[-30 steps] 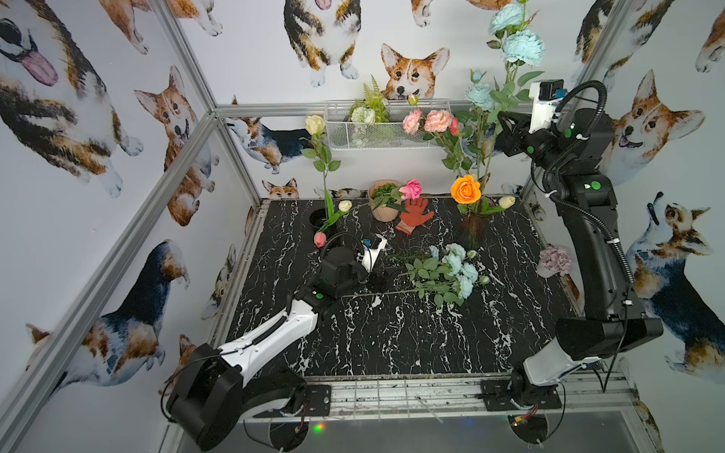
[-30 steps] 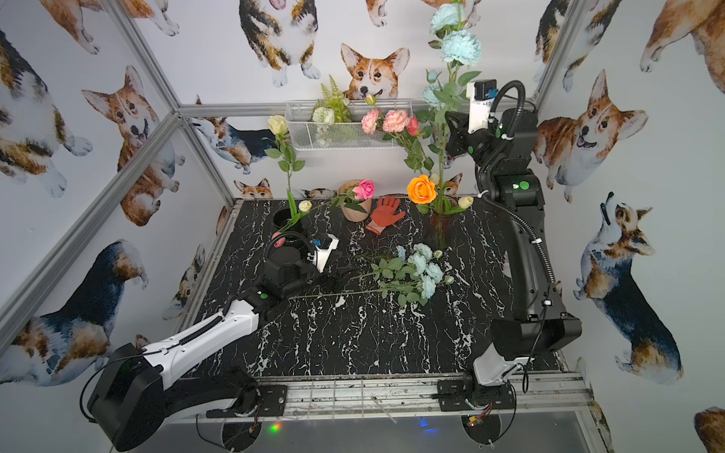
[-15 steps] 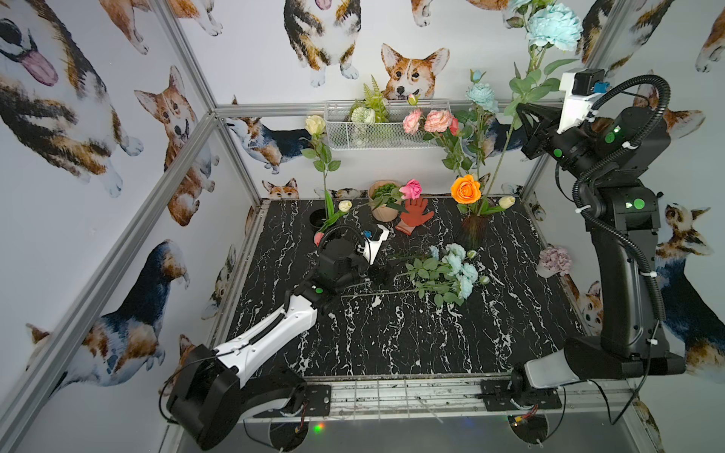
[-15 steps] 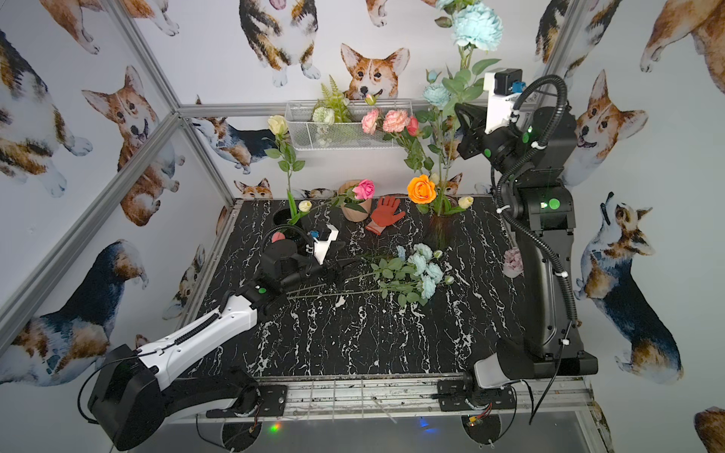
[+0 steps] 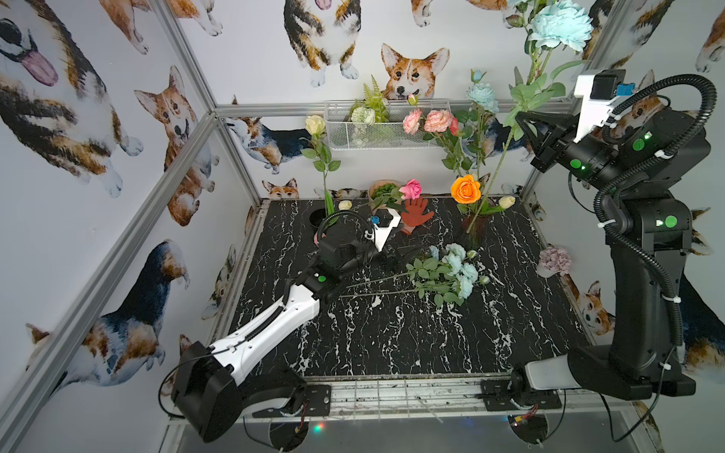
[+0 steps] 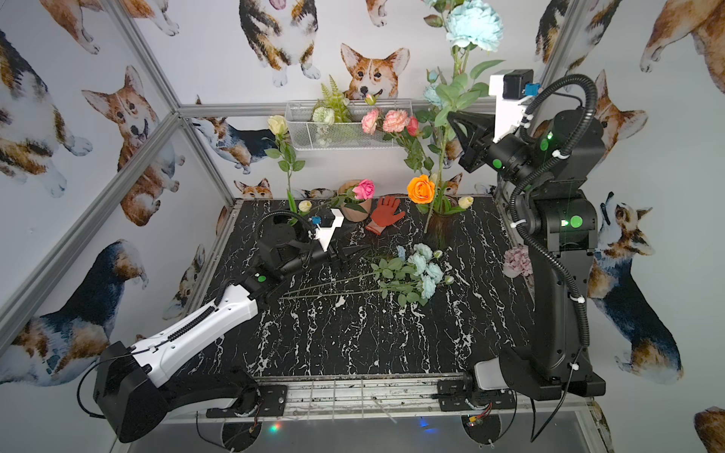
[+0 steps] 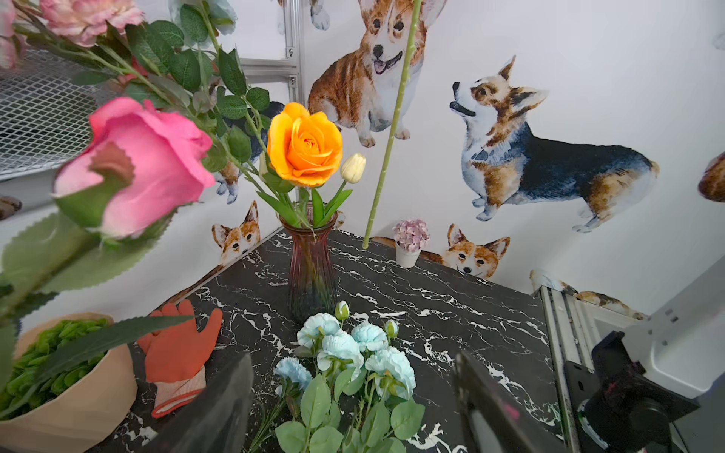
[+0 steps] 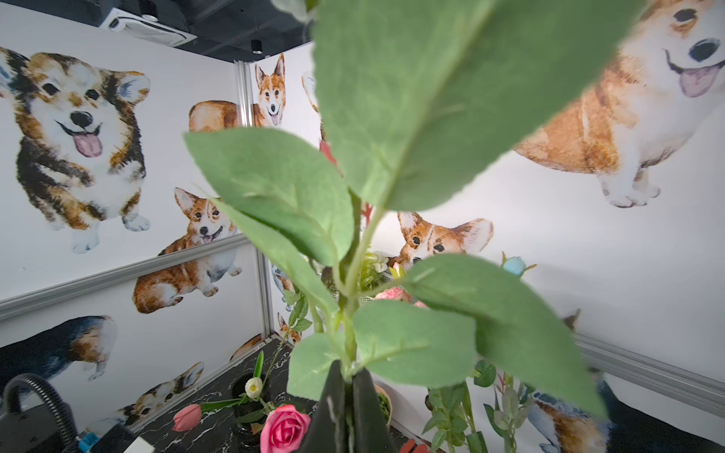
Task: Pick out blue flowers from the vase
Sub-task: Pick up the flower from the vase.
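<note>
My right gripper [image 5: 523,121] [image 8: 347,372] is high at the back right, shut on the leafy stem of a tall blue flower [image 5: 561,23] [image 6: 474,23]. That stem's lower end [image 7: 365,243] hangs free beside the dark red glass vase [image 5: 474,231] [image 7: 312,270]. In the vase stand an orange rose [image 5: 465,189], pink blooms and another blue flower [image 5: 482,96]. Several blue flowers [image 5: 457,270] [image 7: 353,345] lie on the black marble table. My left gripper [image 5: 404,255] [image 7: 353,355] is open, low over their leaves, holding nothing.
A tan pot of greens [image 5: 386,192] with a pink rose [image 5: 411,189] and a red-orange glove [image 5: 418,213] sit at the back. A wire basket [image 5: 386,133] hangs on the back wall. A pale rose [image 5: 316,125] stands back left. A small lilac-flower pot [image 5: 554,261] is at the right edge.
My right arm has risen and swung right, lifting the tall blue flower until its stem end left the vase. My left gripper has edged toward the flowers on the table.
</note>
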Controlling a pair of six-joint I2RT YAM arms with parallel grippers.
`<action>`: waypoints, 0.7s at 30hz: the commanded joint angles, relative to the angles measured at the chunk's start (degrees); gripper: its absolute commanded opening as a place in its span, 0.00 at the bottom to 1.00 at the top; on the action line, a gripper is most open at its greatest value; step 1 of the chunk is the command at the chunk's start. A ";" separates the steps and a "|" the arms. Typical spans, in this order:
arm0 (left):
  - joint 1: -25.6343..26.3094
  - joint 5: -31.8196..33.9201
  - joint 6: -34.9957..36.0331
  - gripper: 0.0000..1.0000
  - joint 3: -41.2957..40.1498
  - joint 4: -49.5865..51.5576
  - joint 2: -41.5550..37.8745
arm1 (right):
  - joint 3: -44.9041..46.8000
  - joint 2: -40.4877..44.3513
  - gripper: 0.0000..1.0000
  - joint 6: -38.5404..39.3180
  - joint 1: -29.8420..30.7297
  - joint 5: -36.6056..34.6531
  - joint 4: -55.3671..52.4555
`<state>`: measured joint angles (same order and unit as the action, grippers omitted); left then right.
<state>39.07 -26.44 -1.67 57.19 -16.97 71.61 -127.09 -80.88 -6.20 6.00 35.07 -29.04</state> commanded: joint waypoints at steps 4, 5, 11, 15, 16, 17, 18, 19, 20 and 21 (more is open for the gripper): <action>1.27 -3.08 1.17 0.81 3.42 -2.29 1.70 | 9.38 3.59 0.00 -7.84 0.07 6.95 5.70; 1.36 -3.16 1.15 0.81 3.51 -2.41 1.80 | 11.19 4.09 0.00 -7.84 0.07 7.14 6.70; 3.68 -4.52 0.35 0.81 4.94 -4.82 3.46 | 27.71 10.17 0.00 -16.45 3.48 8.60 19.96; 5.76 -4.25 2.56 0.81 8.94 -4.16 7.59 | 41.65 12.61 0.00 -22.63 11.35 7.40 30.13; 5.77 -4.32 2.43 0.81 9.15 -4.49 8.07 | 42.28 12.72 0.00 -22.72 11.94 7.14 30.56; 5.90 -4.36 2.34 0.81 9.45 -4.65 8.57 | 42.68 12.76 0.00 -23.01 12.40 6.94 30.91; 5.87 -4.37 2.37 0.81 9.70 -4.88 9.04 | 42.98 12.68 0.00 -23.36 12.83 6.94 31.20; 5.84 -4.41 2.29 0.81 9.87 -5.15 9.45 | 43.38 12.72 0.00 -23.59 13.34 7.02 31.55; 5.90 -4.22 2.29 0.81 9.98 -5.48 9.87 | 43.81 12.77 0.00 -23.54 13.78 6.81 31.68; 5.91 -3.99 2.37 0.81 10.13 -5.45 10.18 | 44.30 12.99 0.00 -23.38 14.25 6.35 31.67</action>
<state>44.86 -30.06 -0.08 66.50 -20.03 81.14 -83.48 -68.49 -27.33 19.25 41.78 -4.36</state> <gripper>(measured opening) 0.808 0.054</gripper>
